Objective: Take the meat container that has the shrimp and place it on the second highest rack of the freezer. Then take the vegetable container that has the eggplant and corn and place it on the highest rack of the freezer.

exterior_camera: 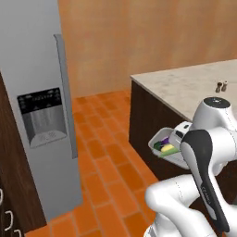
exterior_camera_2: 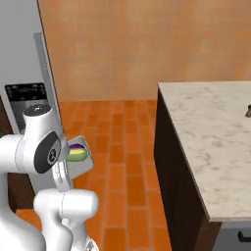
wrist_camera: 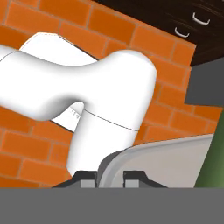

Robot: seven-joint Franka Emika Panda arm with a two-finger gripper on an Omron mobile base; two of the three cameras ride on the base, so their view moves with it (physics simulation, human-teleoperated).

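The gripper (wrist_camera: pixel 110 177) is clamped on the rim of the vegetable container (exterior_camera: pixel 167 149), one finger on each side of the thin wall, and carries it in the air above the brick floor (exterior_camera: pixel 104 152), off the long side of the table (exterior_camera: pixel 185 85). In both base views the purple eggplant (exterior_camera_2: pixel 75 148) and yellow corn (exterior_camera_2: pixel 77 156) lie inside the tray, which hangs tilted. The freezer (exterior_camera: pixel 44 115), with its dispenser panel (exterior_camera: pixel 41 115), stands shut to the left, well apart from the tray. Two small shakers (exterior_camera: pixel 221 86) stand on the table near its far edge. The container looks like a light, rigid, smooth-walled shallow tray; held by one edge it will likely lever and slip, and loose contents may roll, so a level carriage seems advisable.
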